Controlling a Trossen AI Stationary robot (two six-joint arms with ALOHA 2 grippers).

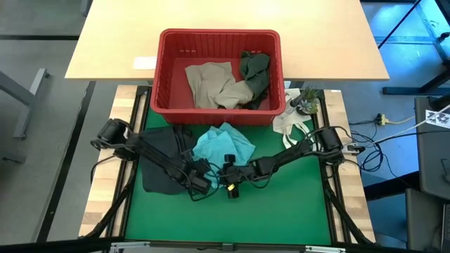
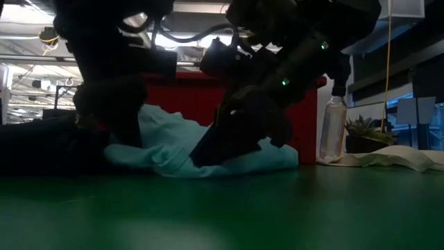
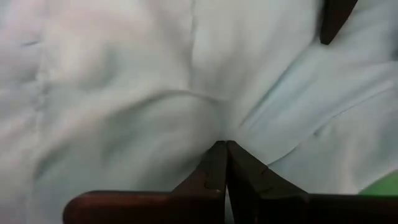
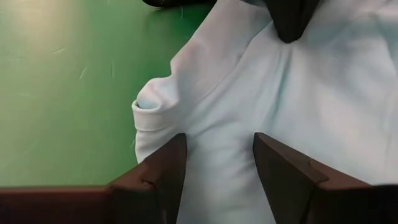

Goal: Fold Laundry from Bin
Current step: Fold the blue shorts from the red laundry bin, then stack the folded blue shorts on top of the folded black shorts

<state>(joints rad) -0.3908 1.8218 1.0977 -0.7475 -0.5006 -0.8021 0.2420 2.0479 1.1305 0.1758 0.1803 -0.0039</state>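
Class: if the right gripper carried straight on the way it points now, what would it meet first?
Most likely the crumpled light teal cloth garment: the open right gripper already straddles a fold of it, and the left gripper lies farther along.

The near half of the green mat [image 1: 232, 221] lies bare — open room for a gripper to pass from either side. Mid-mat is crowded: the light teal garment [image 1: 223, 145] with both arms meeting over its near edge, and the black garment [image 1: 160, 163] spread to its left. The red bin [image 1: 219, 107] walls off the far edge, beige-tan garment [image 1: 208, 84] and dark olive garment [image 1: 254, 74] inside. At far right, a white cloth bag [image 1: 290, 123], a small plant [image 1: 306, 100] and a bottle [image 2: 334, 128] fill the corner.
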